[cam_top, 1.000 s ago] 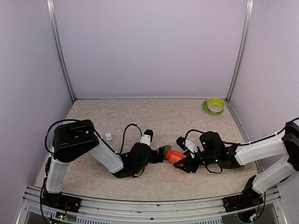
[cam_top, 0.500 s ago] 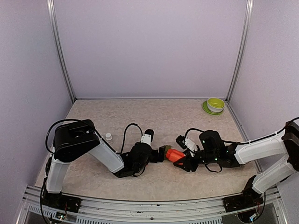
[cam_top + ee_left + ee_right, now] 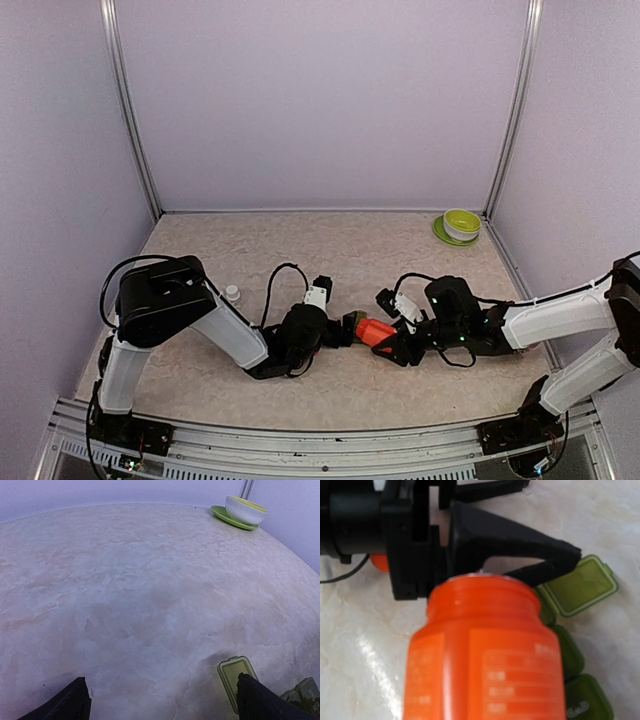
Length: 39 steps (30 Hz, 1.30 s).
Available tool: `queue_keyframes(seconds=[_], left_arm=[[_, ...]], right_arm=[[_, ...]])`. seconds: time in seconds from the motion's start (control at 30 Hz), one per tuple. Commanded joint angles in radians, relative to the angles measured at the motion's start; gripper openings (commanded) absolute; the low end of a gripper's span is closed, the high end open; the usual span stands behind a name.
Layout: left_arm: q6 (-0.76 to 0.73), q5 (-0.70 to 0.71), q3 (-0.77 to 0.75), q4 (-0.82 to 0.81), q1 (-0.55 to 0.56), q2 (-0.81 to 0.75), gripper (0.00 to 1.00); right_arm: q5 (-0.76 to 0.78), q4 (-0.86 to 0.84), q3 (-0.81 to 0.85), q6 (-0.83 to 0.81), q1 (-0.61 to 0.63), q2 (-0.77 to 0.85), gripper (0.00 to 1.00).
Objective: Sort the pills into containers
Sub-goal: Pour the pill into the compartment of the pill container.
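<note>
Right gripper (image 3: 388,346) is clamping the red-orange bottle (image 3: 485,650), tipping its neck toward the containers (image 3: 568,655) at mid-surface (image 3: 300,250). Left gripper (image 3: 162,694) is standing open beside them. One lid (image 3: 237,677) is lying open, no pills showing. Sorting is judged barely begun.

The table (image 3: 300,250) is viewed from high above and behind, looking down from afar; the containers (image 3: 352,321) are seen near its middle, with the green bowl (image 3: 461,223) far beyond them. The left wrist view is taken low, just beside the containers (image 3: 237,679), facing that same green bowl (image 3: 245,510). The right wrist view is held very close above the containers (image 3: 570,652) and is mostly filled by the orange bottle (image 3: 487,650).
</note>
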State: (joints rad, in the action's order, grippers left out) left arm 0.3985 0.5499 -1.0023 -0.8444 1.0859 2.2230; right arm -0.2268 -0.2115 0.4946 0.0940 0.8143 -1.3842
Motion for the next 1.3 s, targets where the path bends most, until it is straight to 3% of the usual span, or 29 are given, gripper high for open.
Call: queue_keyframes(seconds=[0.0, 1.27], left_arm=[[0.003, -0.011, 0.045, 0.079, -0.007, 0.034, 0.99], [-0.021, -0.039, 0.048, 0.071, -0.018, 0.032, 0.99]], right_arm=[[0.012, 0.027, 0.028, -0.010, -0.010, 0.030, 0.18], [0.034, 0.134, 0.127, -0.028, -0.015, -0.067, 0.18]])
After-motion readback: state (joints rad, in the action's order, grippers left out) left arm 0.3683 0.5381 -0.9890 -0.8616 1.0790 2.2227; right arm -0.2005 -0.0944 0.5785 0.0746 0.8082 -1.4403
